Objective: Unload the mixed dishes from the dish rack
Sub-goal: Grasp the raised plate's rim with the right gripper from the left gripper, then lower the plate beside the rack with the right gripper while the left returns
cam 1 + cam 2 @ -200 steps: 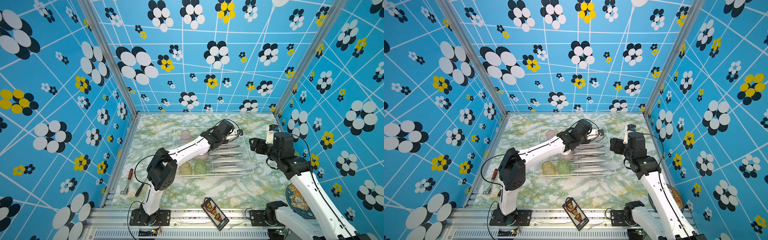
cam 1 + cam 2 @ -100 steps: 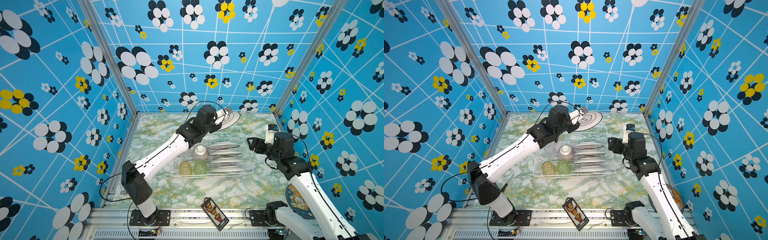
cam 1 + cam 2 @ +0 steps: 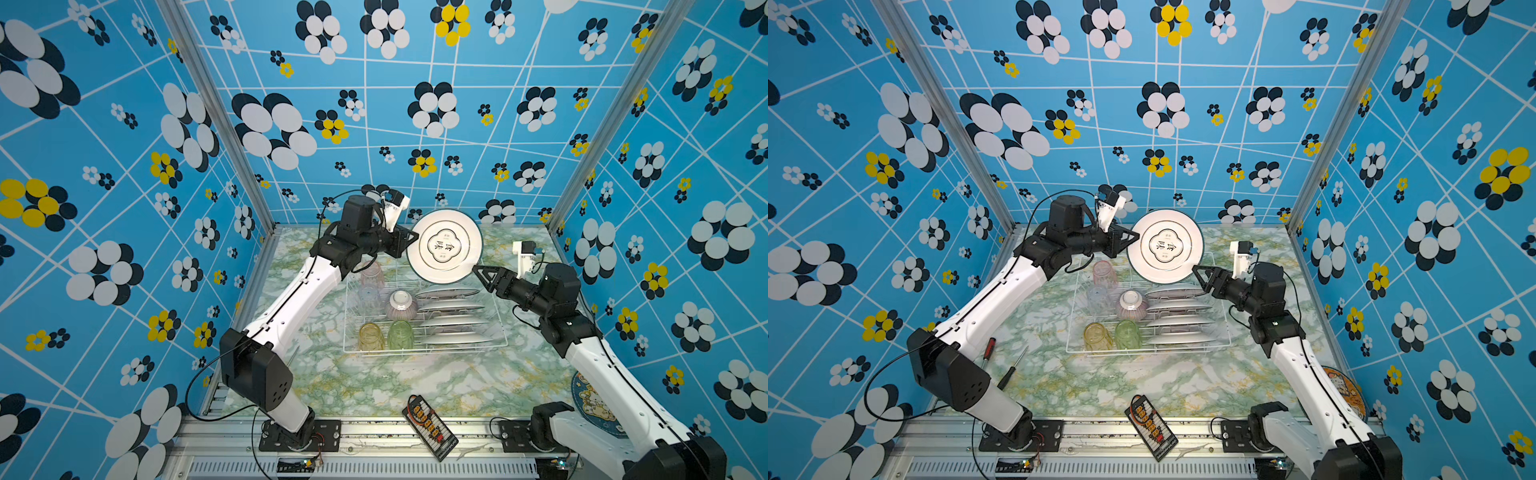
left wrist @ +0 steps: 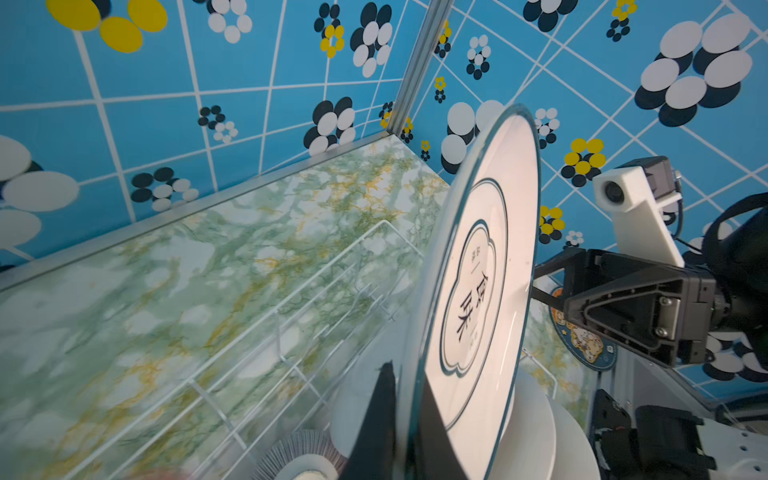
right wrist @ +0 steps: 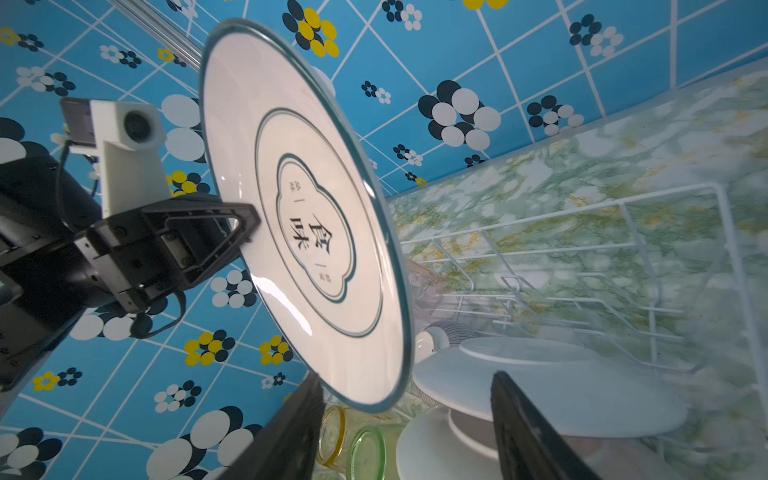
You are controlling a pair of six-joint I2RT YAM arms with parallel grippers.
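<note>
A white plate (image 3: 444, 245) with a dark green rim hangs tilted on edge above the back of the dish rack (image 3: 426, 350), and my left gripper (image 3: 413, 237) is shut on its left rim. My right gripper (image 3: 476, 270) is open, its fingers straddling the plate's lower right rim without pinching it; in the right wrist view the plate (image 5: 307, 216) dips between the wide-apart fingers (image 5: 299, 415). Standing in the rack are several plates (image 3: 451, 320), a purple-striped bowl (image 3: 401, 305) upside down, and pink (image 3: 371, 274), clear (image 3: 368, 297), yellow (image 3: 371, 336) and green (image 3: 400, 334) tumblers.
A small black board with orange connectors (image 3: 430, 422) lies at the table's front edge. A round blue cartoon mat (image 3: 592, 403) sits at the right, partly under my right arm. Two screwdrivers (image 3: 1007, 370) lie at the left. Patterned walls close in three sides.
My left gripper has lifted the plate out of the rack, up and back, turning its face toward the top cameras. My right gripper has reached over to the plate's rim and narrowed its jaws.
</note>
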